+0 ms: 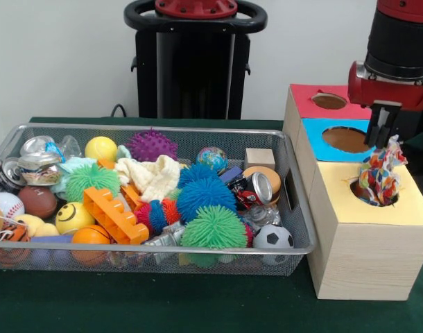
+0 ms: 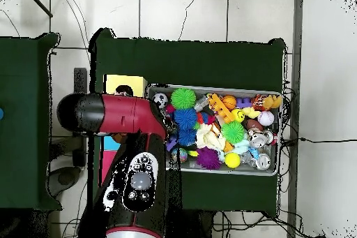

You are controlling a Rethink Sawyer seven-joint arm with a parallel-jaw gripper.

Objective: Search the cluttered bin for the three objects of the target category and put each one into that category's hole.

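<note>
My gripper (image 1: 383, 141) hangs over the yellow hole (image 1: 375, 192) of the wooden box (image 1: 364, 243), at the right of the front view. It is shut on the top of a multicoloured patterned cloth (image 1: 378, 177), which hangs from the fingertips with its lower end inside the yellow hole. The wire bin (image 1: 197, 246) to the left holds several toys, among them a cream cloth (image 1: 152, 177). In the overhead view the arm (image 2: 136, 151) covers the gripper and most of the box; the yellow top (image 2: 125, 84) and bits of the blue and red tops show.
The box also has a blue hole (image 1: 345, 139) and a red hole (image 1: 329, 101) behind the yellow one. The bin (image 2: 275, 169) is packed with spiky balls, sport balls, cans, an orange brick (image 1: 113, 215) and a wooden block (image 1: 259, 158).
</note>
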